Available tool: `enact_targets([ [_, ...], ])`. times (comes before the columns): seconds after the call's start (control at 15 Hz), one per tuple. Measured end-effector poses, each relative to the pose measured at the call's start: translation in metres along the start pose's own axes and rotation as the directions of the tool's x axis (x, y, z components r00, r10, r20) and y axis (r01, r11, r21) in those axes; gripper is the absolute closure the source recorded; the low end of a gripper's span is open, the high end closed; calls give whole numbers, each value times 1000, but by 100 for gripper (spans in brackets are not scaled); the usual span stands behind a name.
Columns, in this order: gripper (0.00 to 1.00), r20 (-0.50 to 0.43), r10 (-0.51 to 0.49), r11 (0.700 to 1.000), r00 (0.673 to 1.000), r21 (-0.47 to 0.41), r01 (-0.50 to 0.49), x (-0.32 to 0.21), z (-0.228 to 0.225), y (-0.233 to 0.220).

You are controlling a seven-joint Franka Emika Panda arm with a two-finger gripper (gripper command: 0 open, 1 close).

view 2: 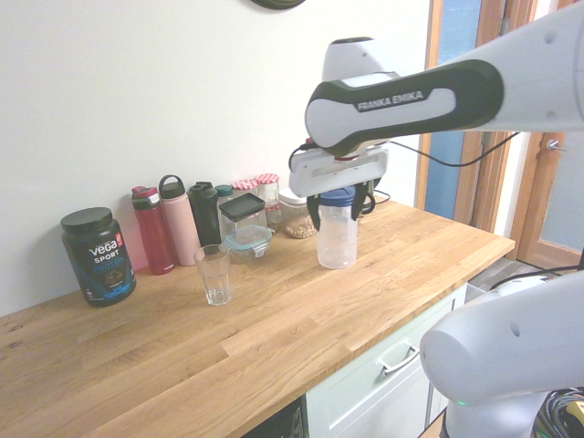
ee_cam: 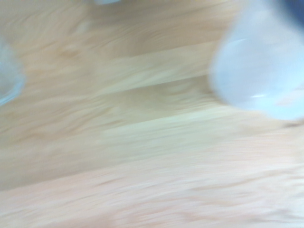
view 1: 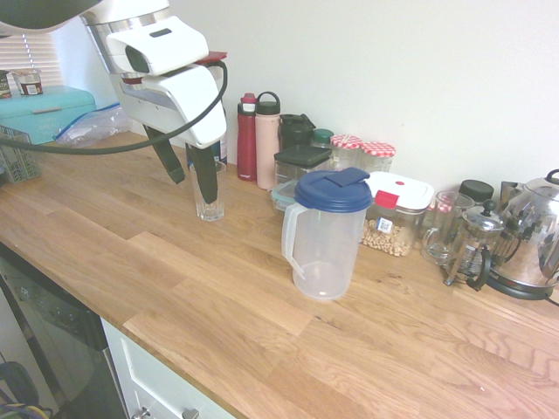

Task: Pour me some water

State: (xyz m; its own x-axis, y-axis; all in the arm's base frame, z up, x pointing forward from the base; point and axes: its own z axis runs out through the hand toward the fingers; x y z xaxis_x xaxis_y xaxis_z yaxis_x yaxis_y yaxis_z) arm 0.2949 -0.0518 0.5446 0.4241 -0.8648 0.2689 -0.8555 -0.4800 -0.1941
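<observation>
A clear plastic pitcher (view 1: 325,237) with a blue lid stands upright on the wooden counter (view 1: 236,314); it also shows in the second exterior view as the pitcher (view 2: 336,239). An empty drinking glass (view 1: 210,199) stands to its left, apart from it, also seen as the glass (view 2: 213,274). My gripper (view 1: 190,170) hangs high above the counter, open and with nothing in it. In the second exterior view the gripper (view 2: 339,208) overlaps the pitcher's top. The wrist view is blurred, with the pitcher (ee_cam: 261,71) at one side.
Along the wall stand a red bottle (view 1: 247,135), a pink bottle (view 1: 267,138), jars, a lidded food box (view 1: 395,214), a French press (view 1: 472,249) and a kettle (view 1: 533,236). A black protein tub (view 2: 98,255) stands further along. The counter's front edge drops to cabinets.
</observation>
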Motion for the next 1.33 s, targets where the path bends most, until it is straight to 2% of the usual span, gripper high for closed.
enact_targets([
  [0.33,0,-75,33,994,997,103,-26,49,36,49],
  [0.6,0,-40,-24,993,999,113,28,75,82,30],
  [0.8,0,-23,-42,994,999,99,44,99,97,6],
  [0.87,100,-22,-48,994,999,96,50,105,100,-2],
  [1.33,100,-6,-70,994,998,85,70,114,114,-22],
])
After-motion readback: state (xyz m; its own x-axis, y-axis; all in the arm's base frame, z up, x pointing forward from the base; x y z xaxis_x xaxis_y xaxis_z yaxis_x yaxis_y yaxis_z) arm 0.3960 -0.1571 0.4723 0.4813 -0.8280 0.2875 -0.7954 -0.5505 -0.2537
